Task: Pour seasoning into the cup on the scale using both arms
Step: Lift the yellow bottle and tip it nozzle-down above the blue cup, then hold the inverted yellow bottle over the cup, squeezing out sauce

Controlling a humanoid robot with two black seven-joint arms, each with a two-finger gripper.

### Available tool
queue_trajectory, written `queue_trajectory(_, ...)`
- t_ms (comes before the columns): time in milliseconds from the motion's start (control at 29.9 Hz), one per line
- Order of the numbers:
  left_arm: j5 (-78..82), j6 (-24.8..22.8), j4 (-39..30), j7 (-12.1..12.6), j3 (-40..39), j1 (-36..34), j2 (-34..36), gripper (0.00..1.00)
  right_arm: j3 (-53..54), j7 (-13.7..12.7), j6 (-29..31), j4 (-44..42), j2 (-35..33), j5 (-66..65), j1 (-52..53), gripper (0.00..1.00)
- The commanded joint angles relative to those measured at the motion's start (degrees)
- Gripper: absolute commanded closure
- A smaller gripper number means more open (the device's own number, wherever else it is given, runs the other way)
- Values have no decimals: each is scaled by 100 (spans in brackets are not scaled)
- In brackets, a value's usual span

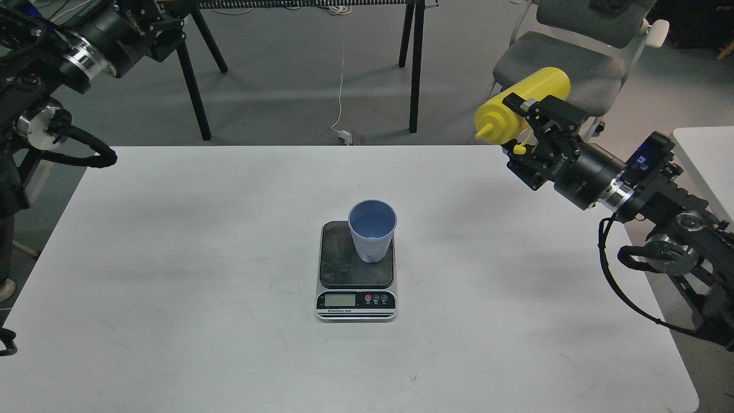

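Observation:
The light blue ribbed cup (373, 230) stands upright on the back right part of the scale's dark platform (355, 269), mid-table. My right gripper (530, 126) is shut on the yellow squeeze bottle (524, 104) and holds it high above the table's far right edge, tilted on its side with the nozzle pointing left and slightly down. The bottle is well to the right of the cup and above it. My left gripper (163, 26) is at the top left, raised beyond the table's far left corner; its fingers do not show clearly.
The white table (229, 344) carries only the scale and cup. A grey chair (567, 63) stands behind the right gripper. Black stand legs (414, 63) are behind the table. Another white table's corner (708, 166) is at the right.

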Motion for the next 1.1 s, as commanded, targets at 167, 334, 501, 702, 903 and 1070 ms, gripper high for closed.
queue_trajectory(167,-5,0,0,0,-1,-2,-21,13,-1080,79,-59,16,167,-1774,1001,58)
queue_trajectory(334,-14,0,0,0,-10,-2,-39,13,-1405,316,-472,60,378,-2820,1387,58)
queue_trajectory(501,-14,0,0,0,-10,-2,-30,13,-1757,387,-683,77,413,-3418,1731,58)
queue_trajectory(702,-14,0,0,0,-10,-11,-21,13,-2021,510,-1026,121,439,-4148,1836,58)
queue_trajectory(903,-14,0,0,0,-19,-11,-56,13,-2109,624,-1395,121,642,-4965,1854,59)
queue_trajectory(1070,-14,0,0,0,-19,-11,-57,13,-2144,703,-1632,121,712,-5590,1933,59)
